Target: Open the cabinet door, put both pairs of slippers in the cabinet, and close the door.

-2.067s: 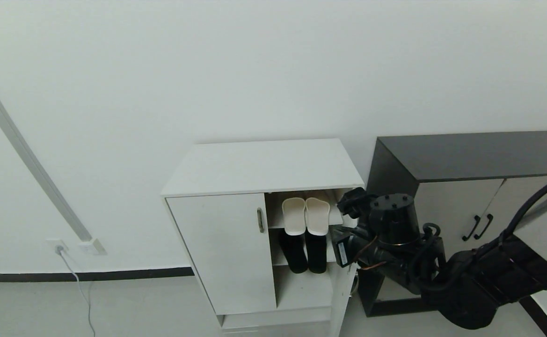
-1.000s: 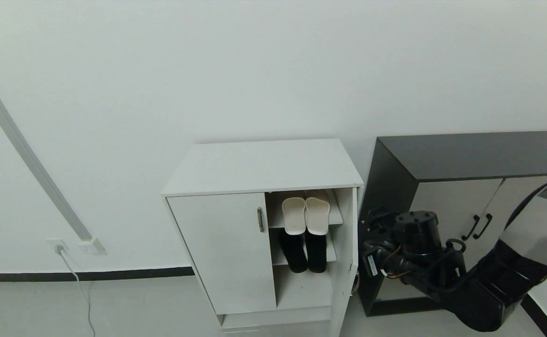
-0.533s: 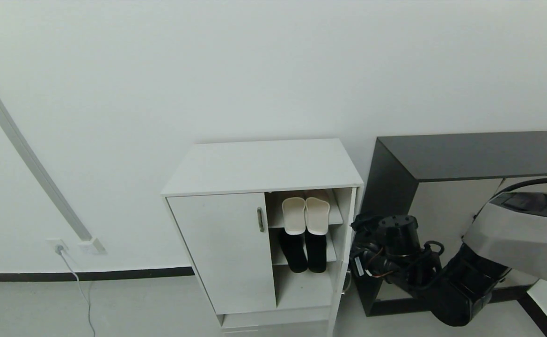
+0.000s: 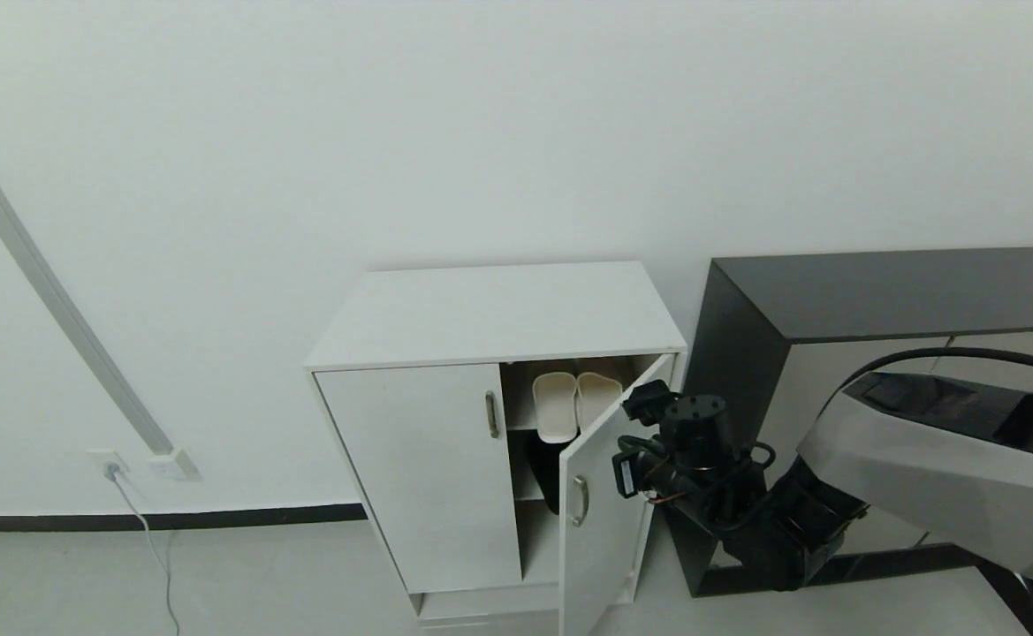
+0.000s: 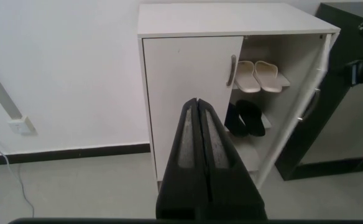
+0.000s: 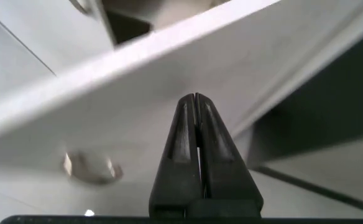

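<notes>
The tall white wooden cabinet point(image 4: 494, 314) stands against the wall with its left door point(image 4: 419, 468) closed and its right door point(image 4: 600, 530) at roughly half swing. The door's metal handle point(image 4: 580, 501) faces out. Both pairs are already inside: the cream slippers point(image 4: 576, 402) lie on the upper shelf and the black slippers point(image 5: 247, 117) on the shelf below, with the heels of each at or past the shelf's front edge.

The right jaws are pressed together and empty, set against the outer face of the right door near its top. The left jaws are also together and empty, held well back in front of the cabinet.

Closing the door looks like the step in hand. The likeliest trouble is the door catching on the overhanging heels and stopping short or knocking a slipper off. The closed jaws might also skid along the smooth panel as its angle changes, and the right arm could brush the dark low cabinet point(image 4: 878, 291) just beside it
</notes>
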{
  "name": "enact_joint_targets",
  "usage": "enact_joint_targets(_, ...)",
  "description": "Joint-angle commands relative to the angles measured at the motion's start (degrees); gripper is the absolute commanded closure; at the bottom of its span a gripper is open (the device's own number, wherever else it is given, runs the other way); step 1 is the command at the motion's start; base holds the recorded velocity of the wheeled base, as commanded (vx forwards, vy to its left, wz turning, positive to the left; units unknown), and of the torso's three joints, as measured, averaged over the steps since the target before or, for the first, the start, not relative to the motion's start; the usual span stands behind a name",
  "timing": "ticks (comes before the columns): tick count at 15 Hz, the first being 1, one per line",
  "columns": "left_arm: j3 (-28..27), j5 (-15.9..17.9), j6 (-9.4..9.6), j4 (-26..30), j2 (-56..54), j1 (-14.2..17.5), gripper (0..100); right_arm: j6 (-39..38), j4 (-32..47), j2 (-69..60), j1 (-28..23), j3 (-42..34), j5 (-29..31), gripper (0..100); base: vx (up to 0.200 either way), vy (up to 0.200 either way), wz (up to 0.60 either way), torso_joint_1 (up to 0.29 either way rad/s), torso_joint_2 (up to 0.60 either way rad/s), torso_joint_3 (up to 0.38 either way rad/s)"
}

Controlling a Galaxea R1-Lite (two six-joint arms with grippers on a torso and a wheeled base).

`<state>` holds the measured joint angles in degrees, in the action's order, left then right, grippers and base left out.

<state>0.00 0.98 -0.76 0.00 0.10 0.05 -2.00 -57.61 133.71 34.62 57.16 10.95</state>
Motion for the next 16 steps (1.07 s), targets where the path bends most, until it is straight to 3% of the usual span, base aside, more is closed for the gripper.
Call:
enact_joint_targets(1, 0.00, -0.01, -0.04, 0.00, -0.01, 0.04, 100, -0.29, -3.03, -0.73, 0.18, -2.58, -0.66, 100, 0.000, 0.000, 0.00, 0.000, 0.00, 0.000)
enact_joint_targets(11, 0.00, -0.01, 0.05, 0.00, -0.01, 0.04, 100, -0.37, -21.31, -12.77, 5.37, -30.27, -12.35, 100, 0.000, 0.000, 0.00, 0.000, 0.00, 0.000)
enact_joint_targets(16, 0.00, 0.08, 0.05, 0.00, -0.01, 0.04, 100, -0.29, -27.64, -13.74, 9.59, -37.91, -12.88, 100, 0.000, 0.000, 0.00, 0.000, 0.00, 0.000)
